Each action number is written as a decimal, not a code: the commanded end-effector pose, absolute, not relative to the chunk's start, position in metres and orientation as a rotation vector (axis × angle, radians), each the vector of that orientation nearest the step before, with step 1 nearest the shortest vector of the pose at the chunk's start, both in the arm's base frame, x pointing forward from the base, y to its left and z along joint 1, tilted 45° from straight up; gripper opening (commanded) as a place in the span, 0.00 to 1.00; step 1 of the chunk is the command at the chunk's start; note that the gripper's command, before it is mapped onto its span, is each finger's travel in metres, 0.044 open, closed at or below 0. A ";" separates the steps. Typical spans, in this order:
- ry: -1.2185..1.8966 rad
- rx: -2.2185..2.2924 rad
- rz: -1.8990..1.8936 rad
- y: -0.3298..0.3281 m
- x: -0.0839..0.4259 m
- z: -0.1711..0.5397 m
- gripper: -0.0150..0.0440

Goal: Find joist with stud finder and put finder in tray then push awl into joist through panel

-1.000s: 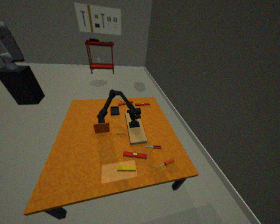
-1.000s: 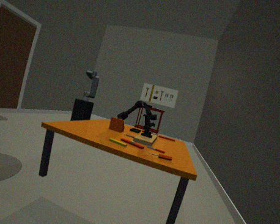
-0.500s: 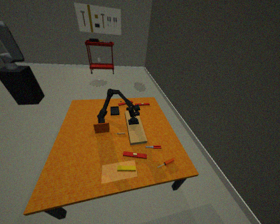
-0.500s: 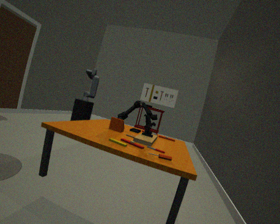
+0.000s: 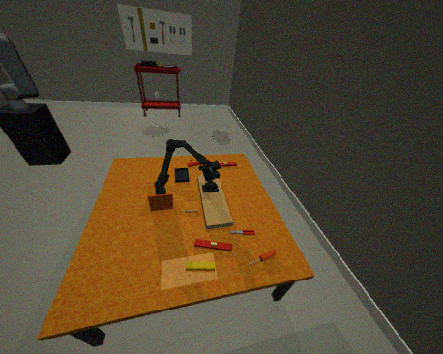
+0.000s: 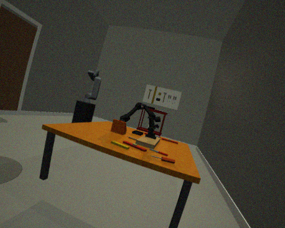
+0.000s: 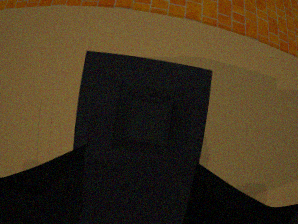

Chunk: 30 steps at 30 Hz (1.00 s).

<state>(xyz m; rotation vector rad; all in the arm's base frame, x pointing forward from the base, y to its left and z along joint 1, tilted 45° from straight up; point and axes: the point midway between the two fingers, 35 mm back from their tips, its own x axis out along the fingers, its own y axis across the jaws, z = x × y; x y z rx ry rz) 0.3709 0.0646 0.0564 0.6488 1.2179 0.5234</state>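
Note:
The pale floor panel (image 5: 221, 211) (image 6: 146, 142) (image 7: 35, 60) lies on the table. My gripper (image 5: 210, 183) (image 6: 151, 133) (image 7: 137, 156) points down over its far half, shut on the black stud finder (image 5: 210, 189) (image 6: 150, 136) (image 7: 145, 100). The stud finder is at the panel's surface; whether it touches is hard to tell. No lit indicator shows on it. The dark tray (image 5: 181, 181) (image 6: 137, 133) stands left of the panel. A small thin tool (image 5: 191, 211) lies left of the panel, and an orange-handled tool (image 5: 267, 255) (image 6: 168, 159) near the front right; I cannot tell which is the awl.
Red-handled pliers (image 5: 248, 232) and a red level (image 5: 213, 245) lie in front of the panel. A yellow block (image 5: 200, 266) lies on a pale sheet (image 5: 171, 278). Red bars (image 5: 228, 164) lie behind the panel. An orange-brown block (image 5: 161, 202) stands by the arm's base.

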 end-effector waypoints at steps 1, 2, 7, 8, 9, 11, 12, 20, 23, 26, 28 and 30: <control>1.220 0.650 0.524 0.074 0.370 0.065 0.25; 1.220 0.650 0.525 0.076 0.370 0.067 0.25; 1.219 0.651 0.525 0.088 0.370 0.079 0.25; 1.219 0.651 0.525 0.090 0.370 0.082 0.25; 1.219 0.651 0.525 0.093 0.370 0.084 0.25; 1.219 0.651 0.526 0.098 0.370 0.089 0.25; 1.219 0.651 0.526 0.100 0.370 0.091 0.25; 1.219 0.652 0.527 0.119 0.369 0.110 0.25; 1.218 0.653 0.527 0.126 0.369 0.117 0.25; 1.218 0.653 0.528 0.133 0.369 0.124 0.25; 1.218 0.653 0.528 0.138 0.368 0.129 0.25; 1.218 0.654 0.528 0.142 0.368 0.134 0.25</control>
